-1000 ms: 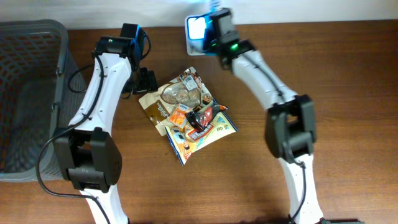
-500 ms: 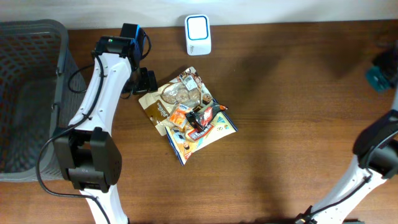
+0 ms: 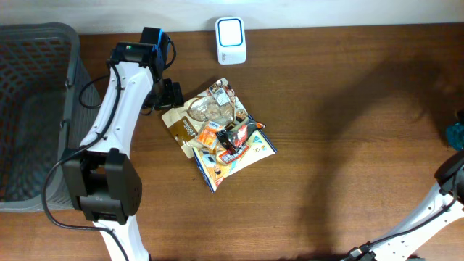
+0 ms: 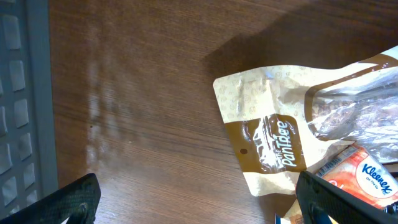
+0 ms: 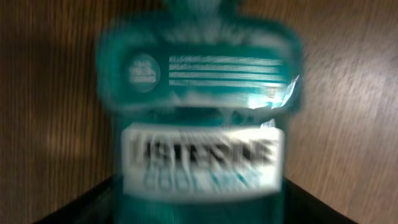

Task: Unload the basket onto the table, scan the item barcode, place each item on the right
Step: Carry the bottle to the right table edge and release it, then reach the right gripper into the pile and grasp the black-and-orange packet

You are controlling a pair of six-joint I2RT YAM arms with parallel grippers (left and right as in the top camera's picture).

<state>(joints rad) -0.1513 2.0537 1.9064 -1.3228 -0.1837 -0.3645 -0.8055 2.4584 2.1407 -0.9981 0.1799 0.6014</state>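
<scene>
Overhead view: white box-shaped barcode scanner with a lit blue face point(image 3: 230, 40) at the brown wooden table's point(image 3: 341, 109) far edge.
Item: teal plastic mouthwash bottle point(image 5: 199, 106), blurred, well right of the scanner, nearer the robot.
Right gripper point(image 5: 199, 208): bottle sits between its dark fingers; clamped or loose, cannot tell.
Left gripper point(image 4: 199, 202): fingers spread wide, left of the scanner, over bare table just left of a brown-and-cream snack bag point(image 4: 273, 149).
</scene>
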